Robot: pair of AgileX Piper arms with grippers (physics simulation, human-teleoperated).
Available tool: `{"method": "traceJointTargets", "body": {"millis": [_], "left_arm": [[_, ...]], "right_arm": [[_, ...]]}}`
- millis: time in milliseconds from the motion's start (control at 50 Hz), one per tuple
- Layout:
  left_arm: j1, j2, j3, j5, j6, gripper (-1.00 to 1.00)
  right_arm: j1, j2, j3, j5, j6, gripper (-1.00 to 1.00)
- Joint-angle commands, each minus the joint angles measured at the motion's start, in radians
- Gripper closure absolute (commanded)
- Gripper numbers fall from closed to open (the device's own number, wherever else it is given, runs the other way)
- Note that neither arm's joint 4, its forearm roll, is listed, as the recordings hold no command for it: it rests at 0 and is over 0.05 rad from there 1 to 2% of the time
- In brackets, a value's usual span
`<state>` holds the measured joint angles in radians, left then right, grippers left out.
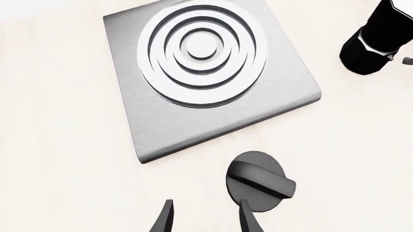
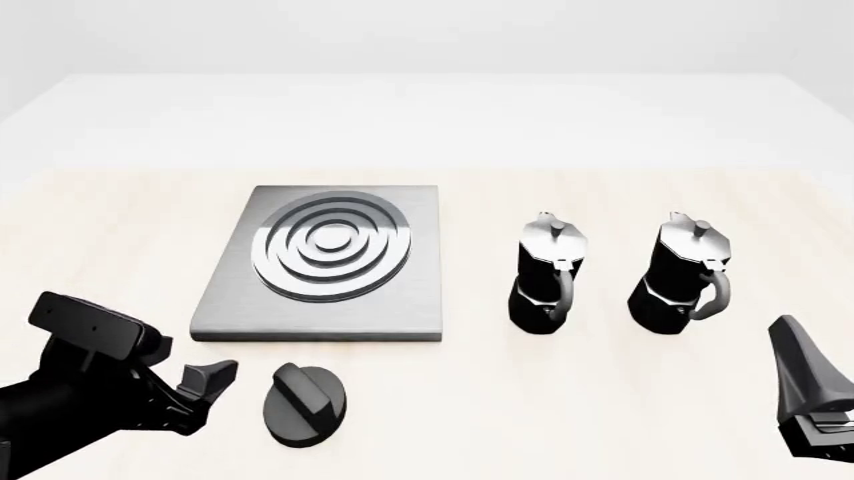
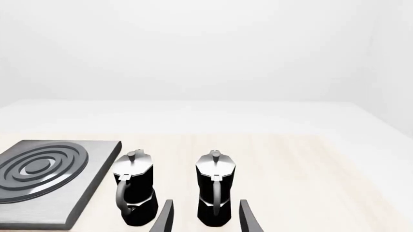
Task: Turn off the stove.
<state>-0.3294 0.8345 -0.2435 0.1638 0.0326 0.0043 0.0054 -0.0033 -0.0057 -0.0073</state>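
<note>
- While the left gripper (image 2: pixel 214 382) hangs just left of the knob (image 2: pixel 306 402), its fingers sit apart, gripping nothing.
- Knob lies near the stove (image 2: pixel 327 262), at its front edge.
- Right gripper (image 3: pixel 205 215) spread apart, facing two pots (image 2: pixel 550 272).

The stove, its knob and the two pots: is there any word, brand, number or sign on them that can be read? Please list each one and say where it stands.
None: no view shows any readable text.
Stove: plain brushed metal with rings, no marks.
Knob: plain black with one ridge, no numbers or off sign.
Two pots: black and silver, no brand or label.
Table: bare pale wood, no writing.
</note>
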Motion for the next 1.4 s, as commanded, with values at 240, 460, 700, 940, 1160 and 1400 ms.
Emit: {"method": "traceJointTargets", "body": {"millis": [240, 460, 700, 940, 1160, 1400], "left_arm": [[-0.030, 0.209, 0.067, -0.241, -0.070, -1.00], [-0.012, 0.338, 0.066, -0.347, -0.042, -1.00], [-0.020, 0.458, 0.055, -0.443, -0.043, -1.00], [-0.031, 0.514, 0.027, -0.475, -0.039, -1.00], [-0.046, 0.533, -0.002, -0.468, -0.033, -1.00], [-0.037, 0.525, -0.040, -0.427, 0.001, -1.00]], "right_arm": [[0.001, 0.003, 0.000, -0.002, 0.000, -1.00], [0.000, 0.005, 0.000, -0.003, 0.004, -1.00], [0.001, 0.004, 0.000, -0.003, 0.001, -1.00], [0.003, 0.009, 0.000, -0.007, 0.000, -1.00], [0.003, 0.003, 0.000, -0.001, -0.003, -1.00], [0.004, -0.002, 0.001, 0.003, -0.004, -1.00]]}}
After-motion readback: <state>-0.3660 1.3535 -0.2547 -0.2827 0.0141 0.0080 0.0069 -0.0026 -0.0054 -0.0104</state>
